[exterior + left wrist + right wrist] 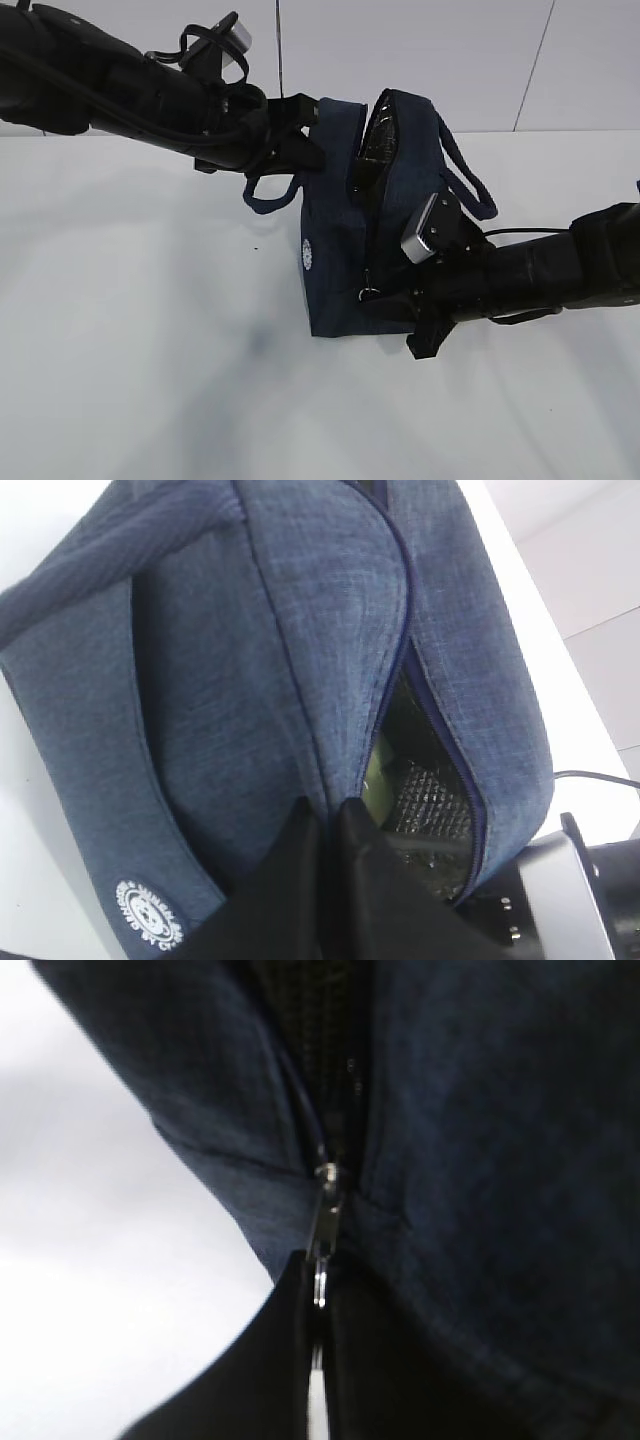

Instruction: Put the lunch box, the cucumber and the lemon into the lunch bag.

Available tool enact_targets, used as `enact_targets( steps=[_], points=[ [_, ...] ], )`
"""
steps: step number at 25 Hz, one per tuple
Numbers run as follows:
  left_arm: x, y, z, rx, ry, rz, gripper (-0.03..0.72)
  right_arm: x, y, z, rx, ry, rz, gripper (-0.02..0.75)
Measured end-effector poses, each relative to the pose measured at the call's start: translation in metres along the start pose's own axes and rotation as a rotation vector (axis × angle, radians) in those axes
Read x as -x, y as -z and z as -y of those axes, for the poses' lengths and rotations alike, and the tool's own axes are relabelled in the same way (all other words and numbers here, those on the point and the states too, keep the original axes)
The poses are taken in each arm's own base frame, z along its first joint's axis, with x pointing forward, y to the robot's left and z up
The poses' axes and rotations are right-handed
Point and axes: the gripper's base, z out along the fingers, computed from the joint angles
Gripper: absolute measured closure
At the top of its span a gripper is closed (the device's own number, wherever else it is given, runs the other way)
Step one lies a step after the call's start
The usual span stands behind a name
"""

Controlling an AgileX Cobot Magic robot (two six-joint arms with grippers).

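Left gripper (330,815) is clamped on the lunch bag (340,250) fabric by the gaping zipper opening, right gripper (318,1305) pinching the zipper pull (322,1230).

My exterior camera looks down at a slant on the surface (150,380). Both wrist cameras sit very close to the lunch bag (345,260), sharing its zipper opening (420,780), left from ten o'clock, right from four.
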Motion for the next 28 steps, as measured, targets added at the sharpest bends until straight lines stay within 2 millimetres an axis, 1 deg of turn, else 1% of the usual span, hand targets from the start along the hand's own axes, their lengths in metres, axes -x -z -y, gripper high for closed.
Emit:
enact_targets(
  steps=[8,23,28],
  points=[
    [0.0000,0.0000,0.0000,0.000,0.000,0.000,0.693,-0.0001,0.0000,0.0002,-0.002,-0.003,-0.001,0.731],
    [0.0000,0.0000,0.0000,0.000,0.000,0.000,0.693,0.0001,0.0000,0.0001,-0.001,-0.091,0.001,0.731],
    [0.0000,0.0000,0.0000,0.000,0.000,0.000,0.693,0.0019,0.0017,-0.0012,0.010,-0.075,-0.005,0.731]
  ],
)
